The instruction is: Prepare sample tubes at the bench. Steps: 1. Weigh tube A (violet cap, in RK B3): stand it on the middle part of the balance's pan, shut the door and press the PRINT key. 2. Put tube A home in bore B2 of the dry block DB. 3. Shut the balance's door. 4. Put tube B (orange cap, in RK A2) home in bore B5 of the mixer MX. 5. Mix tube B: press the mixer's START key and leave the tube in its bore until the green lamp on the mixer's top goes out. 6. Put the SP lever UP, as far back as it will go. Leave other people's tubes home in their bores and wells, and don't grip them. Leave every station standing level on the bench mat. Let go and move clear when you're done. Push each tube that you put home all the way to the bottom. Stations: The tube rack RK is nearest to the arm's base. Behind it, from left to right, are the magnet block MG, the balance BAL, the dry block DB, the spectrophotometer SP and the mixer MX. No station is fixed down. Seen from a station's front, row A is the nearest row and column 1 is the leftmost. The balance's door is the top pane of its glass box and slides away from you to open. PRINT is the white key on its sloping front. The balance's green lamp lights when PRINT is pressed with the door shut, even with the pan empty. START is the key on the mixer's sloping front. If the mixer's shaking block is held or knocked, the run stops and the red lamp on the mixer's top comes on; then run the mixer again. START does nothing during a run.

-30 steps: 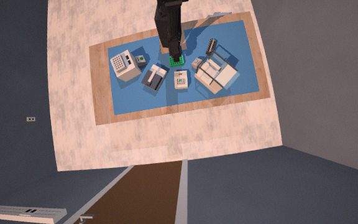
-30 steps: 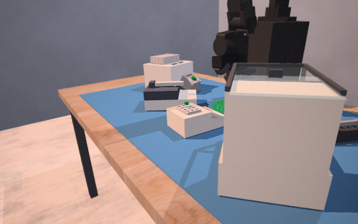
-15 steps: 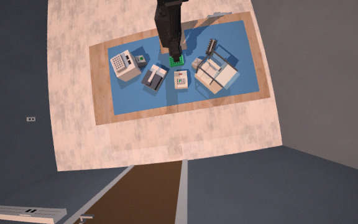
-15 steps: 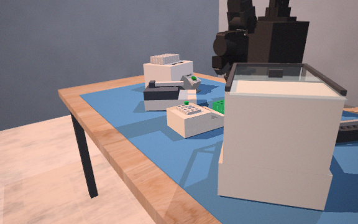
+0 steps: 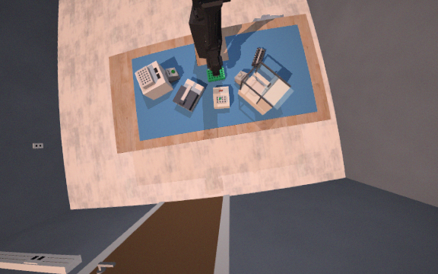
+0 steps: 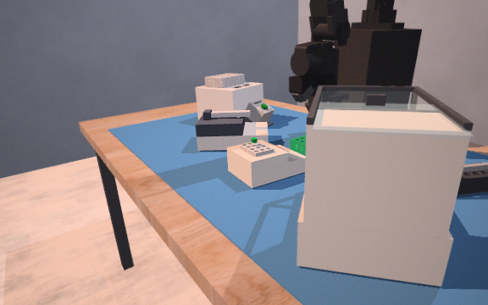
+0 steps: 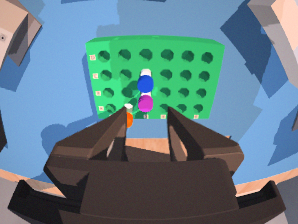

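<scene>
Though bright, orange cap (image 7: 130, 120) partly hidden

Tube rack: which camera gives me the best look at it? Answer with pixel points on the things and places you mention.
The wrist view: it shows the green tube rack's (image 5: 221, 79) (image 6: 298, 145) (image 7: 212, 70) bores and three coloured caps. Top has the arm covering part; exterior shows only a corner beside the balance (image 5: 265, 108) (image 6: 379, 182).

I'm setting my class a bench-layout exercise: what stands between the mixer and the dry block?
The spectrophotometer stands between the mixer and the dry block; the top view shows this, as does the exterior view.
</scene>
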Controlling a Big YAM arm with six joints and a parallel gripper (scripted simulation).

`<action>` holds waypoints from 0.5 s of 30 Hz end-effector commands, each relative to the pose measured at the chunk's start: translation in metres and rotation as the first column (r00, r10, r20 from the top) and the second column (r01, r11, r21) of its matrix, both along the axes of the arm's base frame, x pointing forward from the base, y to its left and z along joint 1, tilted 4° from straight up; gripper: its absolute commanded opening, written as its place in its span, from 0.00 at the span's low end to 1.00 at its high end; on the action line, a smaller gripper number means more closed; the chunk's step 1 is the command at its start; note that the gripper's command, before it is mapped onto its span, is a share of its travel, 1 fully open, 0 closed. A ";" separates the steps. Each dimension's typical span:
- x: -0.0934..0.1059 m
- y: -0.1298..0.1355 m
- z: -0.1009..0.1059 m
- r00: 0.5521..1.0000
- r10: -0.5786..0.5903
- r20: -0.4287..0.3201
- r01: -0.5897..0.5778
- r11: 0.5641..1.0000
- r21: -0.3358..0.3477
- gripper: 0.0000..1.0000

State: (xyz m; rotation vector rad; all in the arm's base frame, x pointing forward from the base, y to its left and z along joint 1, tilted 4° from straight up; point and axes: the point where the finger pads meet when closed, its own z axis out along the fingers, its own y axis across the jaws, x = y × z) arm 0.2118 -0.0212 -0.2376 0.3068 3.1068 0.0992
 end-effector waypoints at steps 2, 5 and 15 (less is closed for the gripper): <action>0.005 0.002 -0.005 1.000 0.000 0.012 0.000 1.000 -0.004 0.36; 0.005 0.002 -0.007 1.000 0.000 0.012 0.000 1.000 -0.004 0.36; 0.005 0.002 -0.011 1.000 0.000 0.011 0.000 1.000 -0.004 0.36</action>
